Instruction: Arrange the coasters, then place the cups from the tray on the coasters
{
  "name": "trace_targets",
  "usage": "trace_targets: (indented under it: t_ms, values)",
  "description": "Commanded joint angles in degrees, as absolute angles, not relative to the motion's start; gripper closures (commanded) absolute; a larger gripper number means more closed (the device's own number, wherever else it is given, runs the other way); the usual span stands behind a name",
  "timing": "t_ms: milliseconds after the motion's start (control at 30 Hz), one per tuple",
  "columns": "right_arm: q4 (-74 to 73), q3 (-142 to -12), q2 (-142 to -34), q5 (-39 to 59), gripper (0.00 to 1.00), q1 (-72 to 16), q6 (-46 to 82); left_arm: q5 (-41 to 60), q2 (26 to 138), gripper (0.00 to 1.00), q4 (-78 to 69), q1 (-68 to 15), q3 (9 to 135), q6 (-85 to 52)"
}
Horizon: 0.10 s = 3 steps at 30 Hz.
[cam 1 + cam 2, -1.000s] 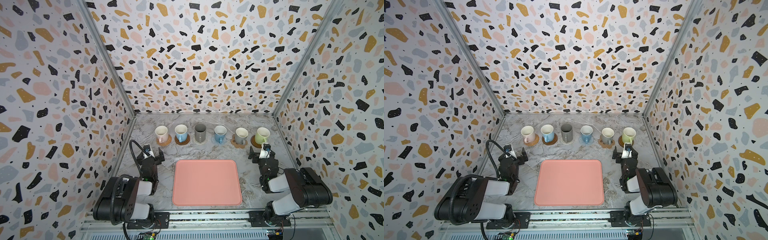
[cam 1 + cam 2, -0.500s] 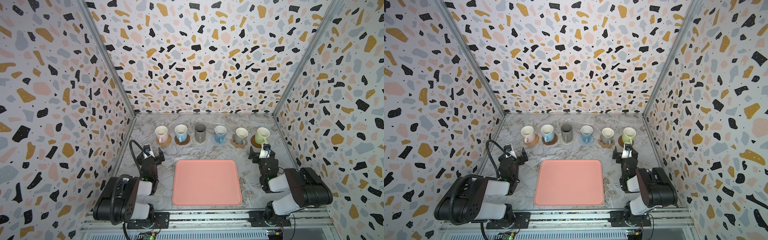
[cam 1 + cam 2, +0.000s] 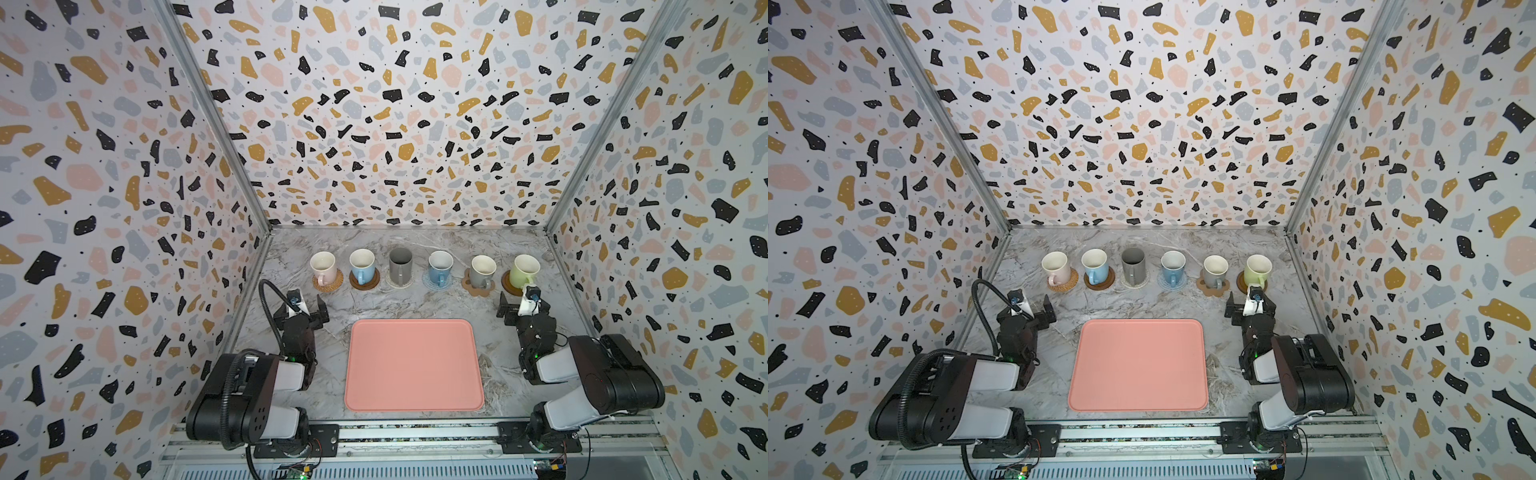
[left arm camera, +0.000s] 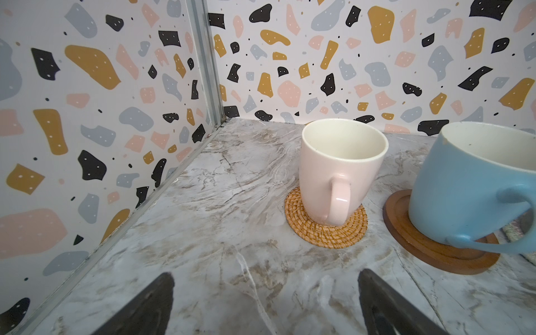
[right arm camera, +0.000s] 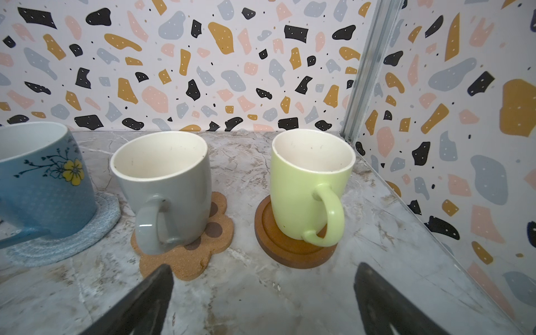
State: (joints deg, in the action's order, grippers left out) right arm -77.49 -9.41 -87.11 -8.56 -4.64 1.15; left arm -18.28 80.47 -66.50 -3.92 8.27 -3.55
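Observation:
Several cups stand in a row near the back wall, each on a coaster. From the left they run from the pale pink cup (image 3: 323, 266) on an orange woven coaster (image 4: 327, 232) to the light green cup (image 3: 524, 270) on a dark brown disc (image 5: 293, 249). The grey cup (image 5: 168, 185) sits on the tan paw coaster (image 5: 185, 261). The salmon-pink tray (image 3: 413, 365) lies bare at the front centre. My left gripper (image 3: 305, 309) (image 4: 265, 278) hangs open, short of the pink cup. My right gripper (image 3: 523, 309) (image 5: 262, 269) hangs open, short of the green cup.
Patterned walls close in the back and both sides, with metal corner posts (image 4: 207, 63) close to the end cups. Both arm bases sit on the front rail (image 3: 415, 434). Marble tabletop (image 3: 411, 303) lies between the cup row and the tray.

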Motion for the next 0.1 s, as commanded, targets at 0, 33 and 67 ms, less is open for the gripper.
trace_targets:
  t_ms: [0, 33, 67]
  values:
    - [-77.76, -10.17, -86.79, -8.97, 0.01, -4.93, 0.95, -18.07, 79.77, 0.01, -69.17, -4.22, 9.14, -2.5]
    - [-78.2, -9.86, -86.64, -9.05, 0.01, -4.93, 0.81, -18.08, 79.8, 0.01, -69.17, -4.22, 9.14, -2.4]
    - [-78.14, -9.85, -86.66, -9.08, 0.01, -4.94, 0.84, -18.09, 79.73, 0.01, -69.17, -4.22, 9.14, -2.46]
